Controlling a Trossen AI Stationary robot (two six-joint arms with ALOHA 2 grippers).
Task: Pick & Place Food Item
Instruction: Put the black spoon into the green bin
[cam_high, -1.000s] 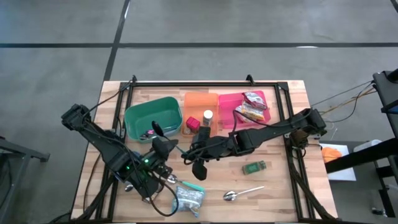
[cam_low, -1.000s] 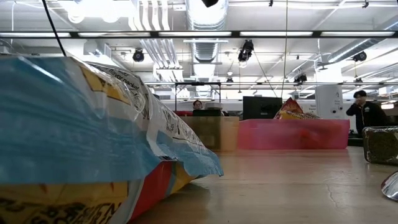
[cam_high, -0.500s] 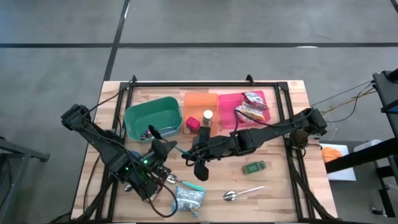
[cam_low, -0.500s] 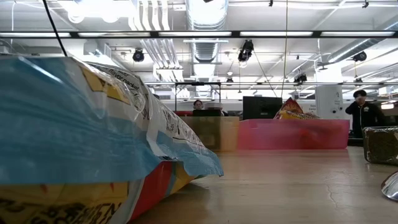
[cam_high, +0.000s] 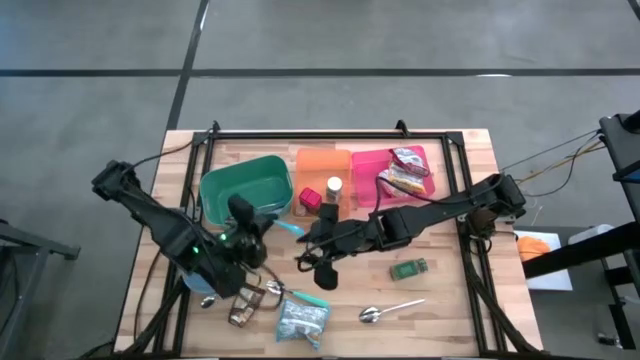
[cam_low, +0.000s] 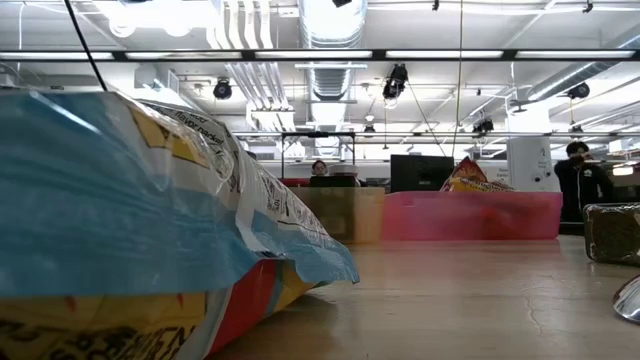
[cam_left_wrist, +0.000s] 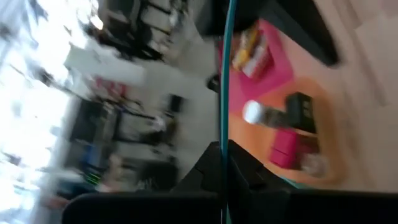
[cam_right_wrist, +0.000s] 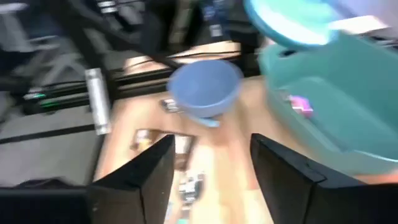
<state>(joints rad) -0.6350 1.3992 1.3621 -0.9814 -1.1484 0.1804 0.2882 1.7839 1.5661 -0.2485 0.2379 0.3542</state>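
1. While I watched from above the table (cam_high: 450, 300), the left gripper (cam_high: 267, 228) hung just in front of the green bin (cam_high: 245, 188), over the table's left half.
2. Its claw was pinched fully shut on a thin teal piece (cam_high: 288, 227), which stuck out past the fingers toward the middle. What the piece was, I could not tell.
3. Down at the near edge, a crinkly snack bag (cam_high: 302, 318) lay flat on the wood, well apart from both claws.
4. Moving to the centre, the right gripper (cam_high: 310, 252) hovered high over bare table, just beside the teal piece. Its fingers (cam_right_wrist: 144, 174) stood apart and gripped nothing.
5. Behind it sat the orange bin (cam_high: 322, 162), holding a pink box (cam_high: 309, 198) and a white-capped bottle (cam_high: 334, 188) side by side.
6. Next along, the pink bin (cam_high: 365, 165) held a pile of snack packets (cam_high: 407, 170) at its right end.
7. Nearer the front, a small green packet (cam_high: 408, 268) lay on the table beside the right arm, and a metal spoon (cam_high: 385, 312) rested closer to the edge.
8. Far off on the right, beyond the table, a person (cam_low: 578, 172) in dark clothes stood in the room.
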